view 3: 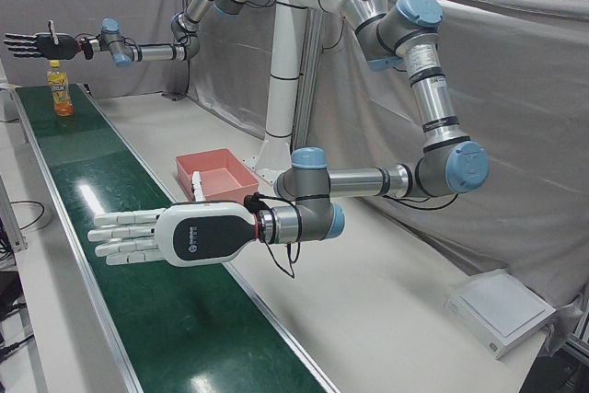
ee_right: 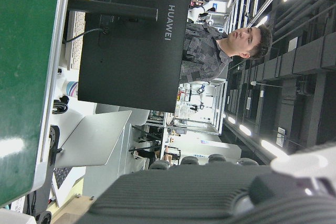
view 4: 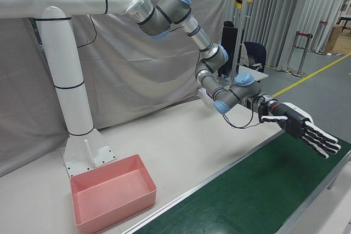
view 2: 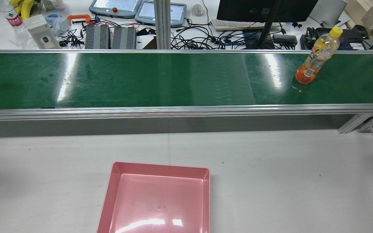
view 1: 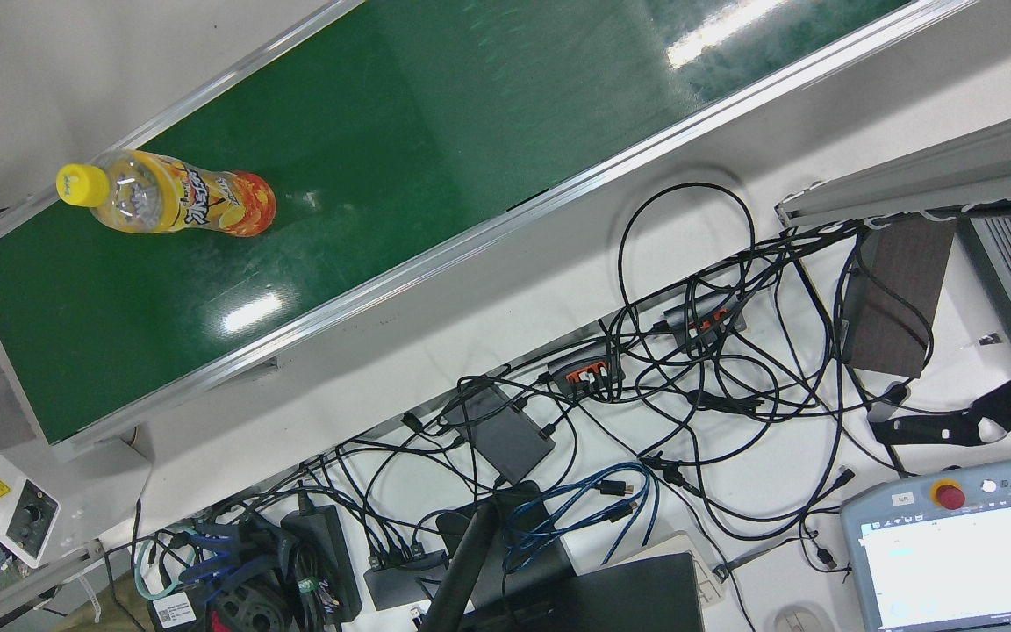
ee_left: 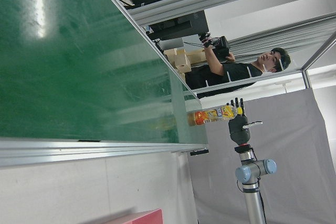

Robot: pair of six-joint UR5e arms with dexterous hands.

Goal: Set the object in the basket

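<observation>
A yellow-capped orange drink bottle [view 2: 314, 58] stands upright near the right end of the green conveyor belt [view 2: 141, 77]. It also shows in the front view [view 1: 181, 206] and the left-front view [view 3: 61, 89]. My right hand [view 3: 37, 43] is open with its fingers straight. It hovers beyond the bottle and does not touch it, as the left hand view [ee_left: 237, 124] shows. My left hand [view 3: 170, 235] is open and flat over the belt, far from the bottle; it also shows in the right-front view [view 4: 301, 127]. The pink basket [view 2: 157, 168] sits empty on the white table.
The white pedestal [view 4: 71, 91] stands behind the basket. Past the belt's far rail lie cables [view 1: 690, 369], a monitor [view 2: 264, 9] and teach pendants [view 2: 115, 6]. A white box [view 3: 502, 310] sits on the table's left end.
</observation>
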